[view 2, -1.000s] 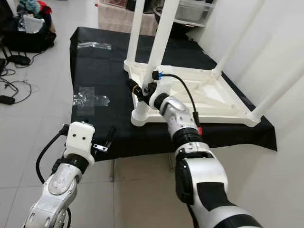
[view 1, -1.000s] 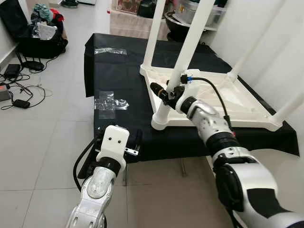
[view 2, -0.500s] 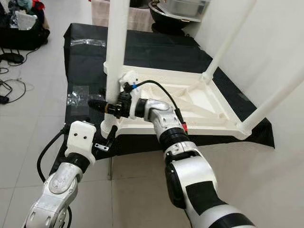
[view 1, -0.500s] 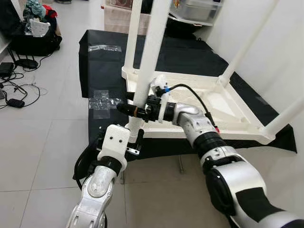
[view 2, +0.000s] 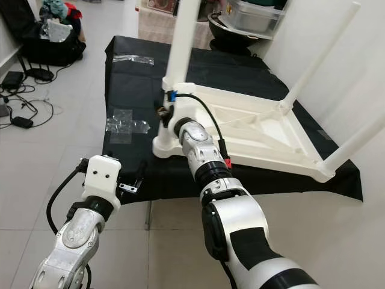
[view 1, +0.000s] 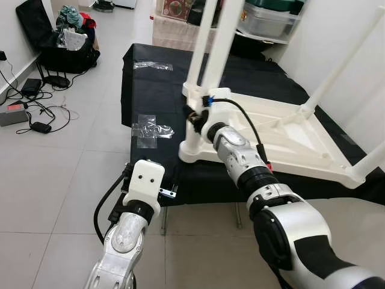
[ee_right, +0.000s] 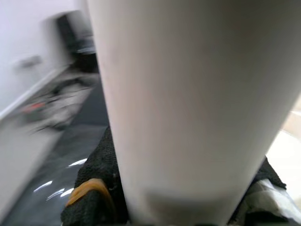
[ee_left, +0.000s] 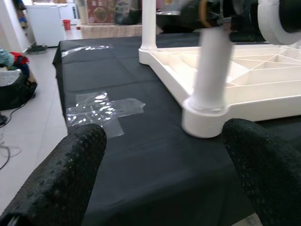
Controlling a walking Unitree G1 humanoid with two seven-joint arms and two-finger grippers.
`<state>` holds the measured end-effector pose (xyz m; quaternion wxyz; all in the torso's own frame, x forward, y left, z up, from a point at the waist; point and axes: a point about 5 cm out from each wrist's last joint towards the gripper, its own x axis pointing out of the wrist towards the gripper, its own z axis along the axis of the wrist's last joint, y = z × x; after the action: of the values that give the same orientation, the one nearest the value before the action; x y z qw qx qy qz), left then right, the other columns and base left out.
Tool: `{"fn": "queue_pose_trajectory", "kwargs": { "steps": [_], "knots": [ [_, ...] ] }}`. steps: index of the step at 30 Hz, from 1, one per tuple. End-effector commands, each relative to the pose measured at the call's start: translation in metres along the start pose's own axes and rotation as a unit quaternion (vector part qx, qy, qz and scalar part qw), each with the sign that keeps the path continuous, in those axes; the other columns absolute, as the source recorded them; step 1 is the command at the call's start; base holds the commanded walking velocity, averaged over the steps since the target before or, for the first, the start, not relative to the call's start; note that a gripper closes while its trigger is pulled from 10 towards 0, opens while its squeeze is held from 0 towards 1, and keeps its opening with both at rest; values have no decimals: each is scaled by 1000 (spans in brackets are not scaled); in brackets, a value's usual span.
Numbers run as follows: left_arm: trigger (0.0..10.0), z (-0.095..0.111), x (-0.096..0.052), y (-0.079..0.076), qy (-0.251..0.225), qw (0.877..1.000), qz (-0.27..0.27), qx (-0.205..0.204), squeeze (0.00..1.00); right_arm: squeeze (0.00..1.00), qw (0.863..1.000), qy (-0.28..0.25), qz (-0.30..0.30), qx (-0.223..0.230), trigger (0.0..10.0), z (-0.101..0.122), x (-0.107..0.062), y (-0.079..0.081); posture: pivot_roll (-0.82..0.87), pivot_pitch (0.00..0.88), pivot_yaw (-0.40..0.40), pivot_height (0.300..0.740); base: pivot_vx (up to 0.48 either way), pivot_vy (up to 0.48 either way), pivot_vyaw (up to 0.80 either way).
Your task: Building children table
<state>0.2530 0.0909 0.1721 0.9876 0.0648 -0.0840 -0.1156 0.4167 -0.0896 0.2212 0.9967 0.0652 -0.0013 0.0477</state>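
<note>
Fingers of the right gripper [view 1: 194, 117] clamp the near leg [view 1: 212, 60] of the upturned white table [view 1: 289, 135] on the black-covered counter [view 1: 150, 90]. The left gripper [ee_left: 164, 155] hovers low by the counter edge, fingers [ee_left: 70, 160] spread wide, empty.

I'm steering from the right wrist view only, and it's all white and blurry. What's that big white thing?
Observer: A table leg. The right tool is clamped on it, low down.
Operator: Is the table standing up?
Observer: No, the white table lies upside down on a black cloth.
Operator: What's my other arm doing?
Observer: The left tool is open, near the cloth's front edge, holding nothing.
</note>
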Motion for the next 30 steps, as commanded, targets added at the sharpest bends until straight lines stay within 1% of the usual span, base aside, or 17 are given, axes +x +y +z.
{"fn": "queue_pose_trajectory", "kwargs": {
  "steps": [1,5,6,7,9,10,14,15,18,19,21,23,24,25,27,28,30],
  "knots": [
    [10000,-1,1,-6,-1,1000,-7,-2,0,0,995,-27,-90,17,0,13,-1,-21,119,80,-209,740,0,0,0],
    [10000,-1,1,-5,-1,1000,-6,-1,0,0,990,-25,-129,49,0,6,-4,-17,122,78,-210,740,0,0,0],
    [10000,-1,1,-5,-1,1000,-6,0,0,0,990,-25,-125,67,2510,3,-5,-12,123,77,-209,740,0,0,0],
    [10000,-1,1,-4,-1,1000,-5,0,0,0,992,-31,-105,68,10000,3,-5,-4,122,77,-209,740,0,0,0],
    [10000,-1,1,-4,-1,1000,-5,0,0,0,993,-43,-83,69,10000,4,-5,1,121,76,-208,740,0,0,0],
    [10000,-1,1,-4,-1,1000,-5,0,0,1000,994,-59,-66,61,10000,6,-6,3,121,77,-208,740,0,0,0],
    [10000,-1,1,-3,-1,1000,-5,0,0,1000,995,-78,-44,52,10000,10,-7,3,121,77,-208,740,0,0,0],
    [10000,-1,1,-3,-1,1000,-5,0,0,0,995,-83,-3,59,10000,12,-6,5,122,76,-210,740,0,0,0],
    [10000,-1,1,-3,-1,1000,-5,0,0,0,994,-86,22,65,10000,14,-6,6,121,77,-209,740,0,0,0],
    [10000,-1,1,-3,-1,1000,-4,-1,0,0,989,-76,101,76,10000,13,-6,11,117,76,-208,740,0,0,0],
    [10000,-1,1,-3,-1,1000,-4,-1,0,0,989,-76,101,76,10000,13,-6,11,117,76,-208,740,0,0,0],
    [10000,1,2,-4,-6,1000,-6,0,0,0,978,-75,181,67,10000,14,-8,13,116,78,-213,740,0,0,0],
    [10000,4,3,-4,-11,1000,-5,-1,0,0,958,-62,275,53,10000,12,-13,14,118,79,-215,740,0,0,0],
    [10000,4,3,-4,-11,1000,-5,-1,0,0,958,-62,275,53,10000,12,-13,14,118,79,-215,740,0,0,0],
    [10000,5,3,-5,-13,1000,-5,-3,0,0,909,-37,414,32,10000,10,-23,19,114,79,-216,740,0,0,0],
    [10000,5,3,-5,-13,1000,-5,-3,0,0,909,-37,414,32,10000,10,-23,19,114,79,-216,740,0,0,0],
    [10000,4,2,-6,-12,1000,-6,-4,0,0,865,-16,500,32,10000,12,-30,27,119,82,-221,740,0,0,0]
  ]
}}
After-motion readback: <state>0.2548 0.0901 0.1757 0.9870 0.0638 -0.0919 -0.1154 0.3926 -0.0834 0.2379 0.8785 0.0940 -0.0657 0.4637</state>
